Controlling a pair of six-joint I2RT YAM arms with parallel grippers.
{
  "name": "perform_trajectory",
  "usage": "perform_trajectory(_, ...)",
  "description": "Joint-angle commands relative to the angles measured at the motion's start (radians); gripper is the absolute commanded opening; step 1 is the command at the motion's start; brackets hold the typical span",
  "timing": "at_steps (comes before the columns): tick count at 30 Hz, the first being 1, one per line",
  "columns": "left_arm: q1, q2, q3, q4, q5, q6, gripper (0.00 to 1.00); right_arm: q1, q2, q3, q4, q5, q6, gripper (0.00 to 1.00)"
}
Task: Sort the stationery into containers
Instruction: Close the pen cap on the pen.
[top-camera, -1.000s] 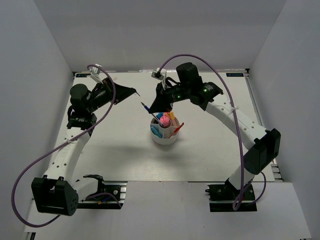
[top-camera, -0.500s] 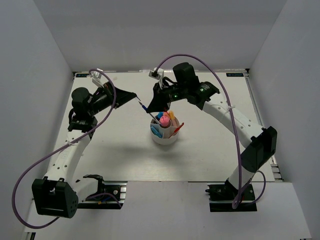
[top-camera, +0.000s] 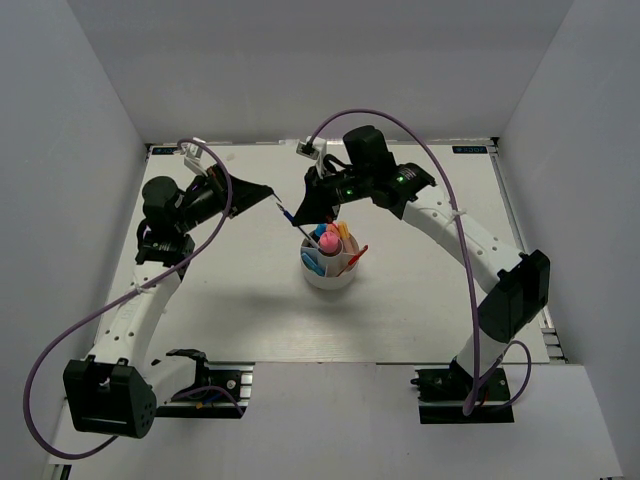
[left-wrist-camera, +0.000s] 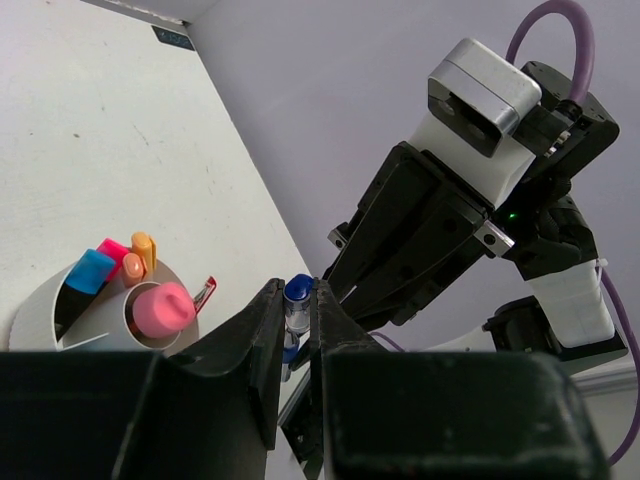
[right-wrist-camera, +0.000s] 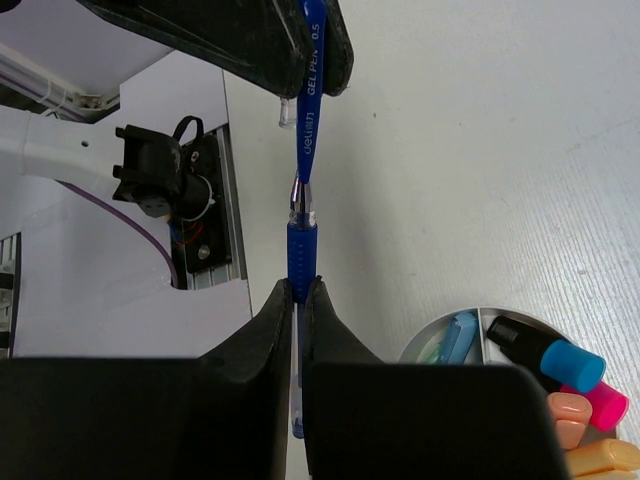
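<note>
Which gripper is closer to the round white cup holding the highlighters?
Right. The right gripper hangs just beyond the far-left rim of the round white cup, shut on the thin blue pen; the left gripper pinches the pen's separate cap, farther off to the left.

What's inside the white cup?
In the cup, a pink highlighter stands in the middle well, with a blue-capped highlighter, orange highlighters and a red pen around it. Their lower ends are hidden.

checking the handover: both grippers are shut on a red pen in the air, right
Not red: the pen is blue, per the right wrist view. Only the right gripper is shut on it in the air; the left gripper is shut on its cap.
</note>
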Motion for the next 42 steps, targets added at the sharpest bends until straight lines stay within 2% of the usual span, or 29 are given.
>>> perform_trajectory(1,-0.005,-0.024,-0.01,0.023,0.013,0.003,0.0,0.0,0.004,0.056,0.037,0.003,0.009,0.0)
perform_trajectory(22,-0.015,-0.017,-0.02,0.035,0.004,0.02,0.0,0.002,0.002,0.041,0.031,-0.001,0.003,0.0)
perform_trajectory(30,-0.002,0.003,-0.01,0.072,0.001,-0.033,0.0,-0.003,-0.021,0.019,0.023,0.009,-0.008,0.0)
perform_trajectory(42,-0.002,-0.003,-0.01,0.068,0.011,-0.033,0.0,-0.001,-0.012,0.026,0.028,0.009,-0.011,0.0)
